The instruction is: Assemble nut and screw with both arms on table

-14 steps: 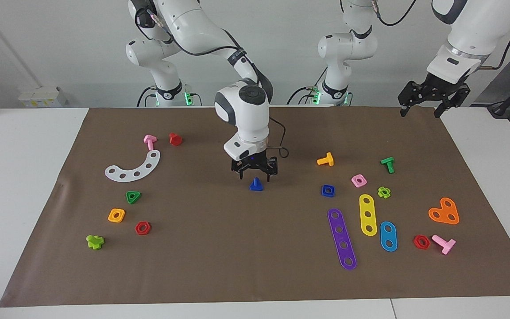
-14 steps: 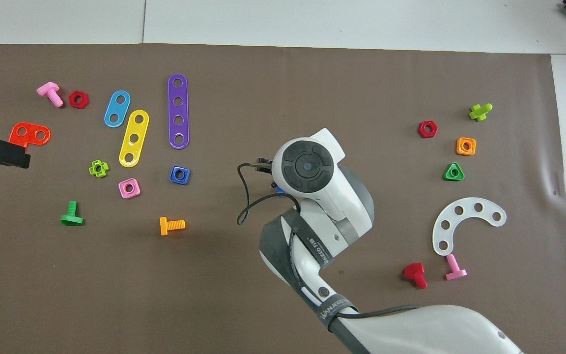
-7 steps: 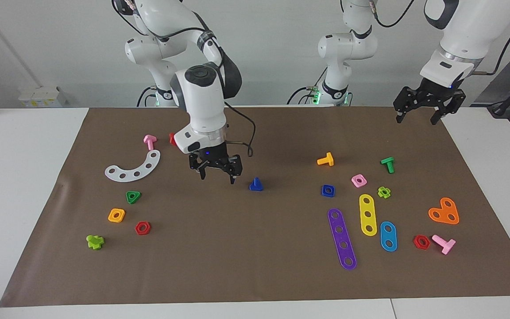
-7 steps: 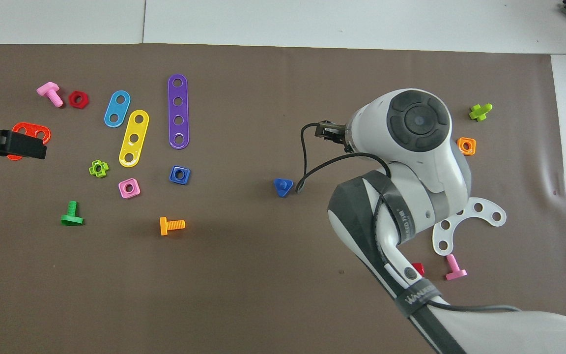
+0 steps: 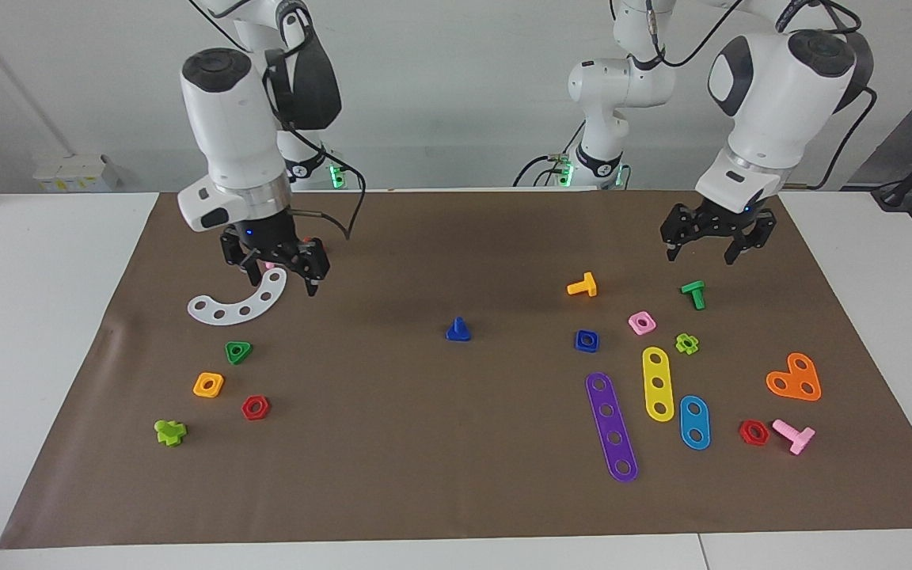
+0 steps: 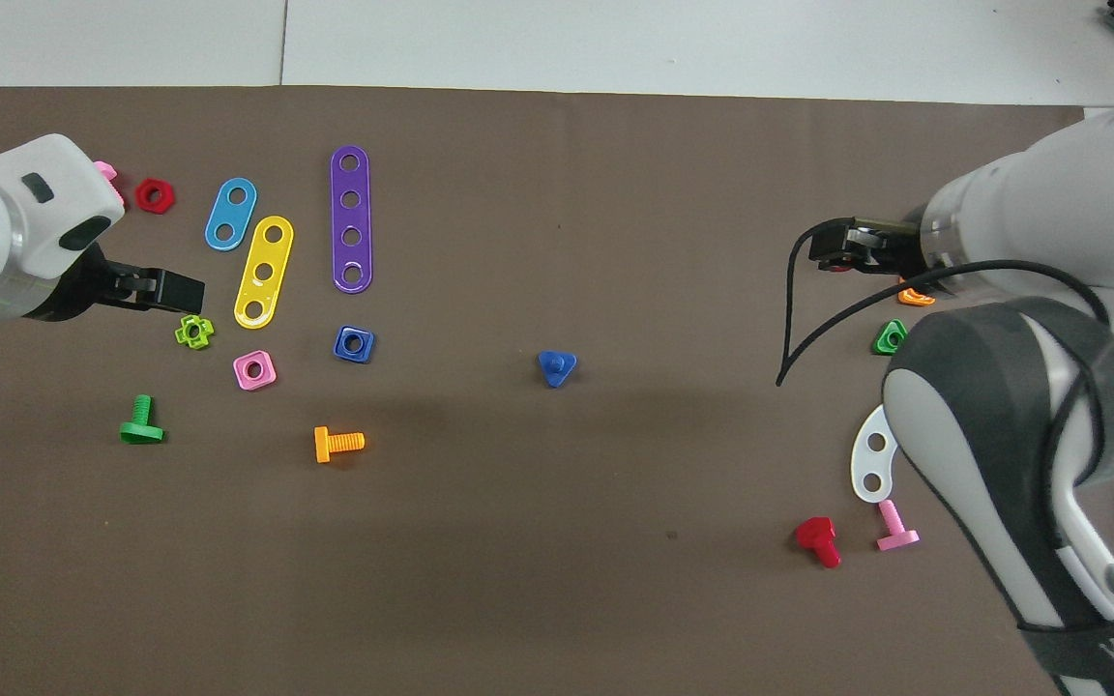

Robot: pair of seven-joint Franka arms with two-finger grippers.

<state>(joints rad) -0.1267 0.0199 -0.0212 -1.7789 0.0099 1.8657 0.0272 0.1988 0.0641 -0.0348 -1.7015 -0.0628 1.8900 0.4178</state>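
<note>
The dark-blue screw (image 5: pixel 457 330) stands on its triangular head, shaft up, mid-mat; it also shows in the overhead view (image 6: pixel 556 367). The dark-blue square nut (image 5: pixel 586 340) lies flat toward the left arm's end (image 6: pixel 353 344). My right gripper (image 5: pixel 282 277) is open and empty, hanging high near the red hex nut, well away from the screw. My left gripper (image 5: pixel 699 253) is open and empty, hanging high near the lime-green piece (image 5: pixel 693 294), apart from the nut. The brown mat (image 5: pixel 424 459) covers the table.
Near the nut lie a pink square nut (image 5: pixel 642 322), an orange bolt (image 5: pixel 583 286), and purple (image 5: pixel 611 426), yellow (image 5: pixel 659 383) and blue (image 5: pixel 694 422) strips. A green triangular nut (image 5: pixel 238 351), an orange nut (image 5: pixel 208 385) and a red hex nut (image 5: pixel 255 408) lie at the right arm's end.
My right gripper has left the standing screw and swung up and away toward its own end of the table. My left gripper has come in and down toward the lime-green piece.
</note>
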